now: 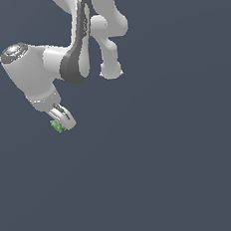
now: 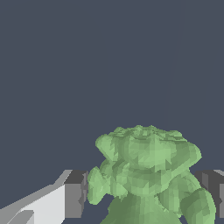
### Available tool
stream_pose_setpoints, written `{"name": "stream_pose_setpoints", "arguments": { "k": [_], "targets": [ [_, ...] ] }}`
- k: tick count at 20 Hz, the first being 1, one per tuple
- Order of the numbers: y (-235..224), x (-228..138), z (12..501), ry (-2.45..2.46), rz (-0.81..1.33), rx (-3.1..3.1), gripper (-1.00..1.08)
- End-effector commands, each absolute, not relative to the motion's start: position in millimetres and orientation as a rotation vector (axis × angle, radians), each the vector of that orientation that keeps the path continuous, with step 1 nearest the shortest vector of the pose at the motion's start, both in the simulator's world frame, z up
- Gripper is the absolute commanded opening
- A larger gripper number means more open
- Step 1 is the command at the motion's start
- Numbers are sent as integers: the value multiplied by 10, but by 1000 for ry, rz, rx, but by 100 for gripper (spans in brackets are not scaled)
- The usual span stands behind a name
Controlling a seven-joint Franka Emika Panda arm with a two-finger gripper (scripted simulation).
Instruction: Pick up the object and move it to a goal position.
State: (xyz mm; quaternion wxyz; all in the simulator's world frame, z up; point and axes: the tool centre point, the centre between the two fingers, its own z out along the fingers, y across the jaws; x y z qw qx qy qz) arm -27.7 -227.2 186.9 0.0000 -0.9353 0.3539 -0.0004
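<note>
Reaching down from the top of the exterior view, the white arm (image 1: 76,46) bends toward the exterior view's left, and its claw (image 1: 61,123) points downward at the end of a thick white wrist. A dark grey band runs along one of the arm's links. The background is an even dark blue-grey, and I cannot tell from it where any bench surface lies.

The object (image 1: 57,126), a very small bright green lump, sits right at the tips of the claw, on the side toward the exterior view's left. It is about as wide as the gap between the claw's fingers. Only a part of it shows past the white finger.

The wrist view gives a closer look. There the object (image 2: 146,175) is large in the picture, with a bumpy, irregular shape of many rounded lobes. It stands between the two fingers: one finger (image 2: 72,197) shows a white body with a grey pad, and this pad seems to touch the side of the green lump; the other pad shows only at the picture's edge, just beside the object. The claw appears closed on the object.
</note>
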Motion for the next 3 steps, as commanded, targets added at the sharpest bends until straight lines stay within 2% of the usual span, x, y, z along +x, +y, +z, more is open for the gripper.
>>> {"name": "stream_pose_setpoints", "arguments": {
  "k": [1,3],
  "targets": [
    [-2294,-266,1881,1109,0,-2939,-100],
    [-2286,-263,1877,1109,0,-2939,-100]
  ]
}}
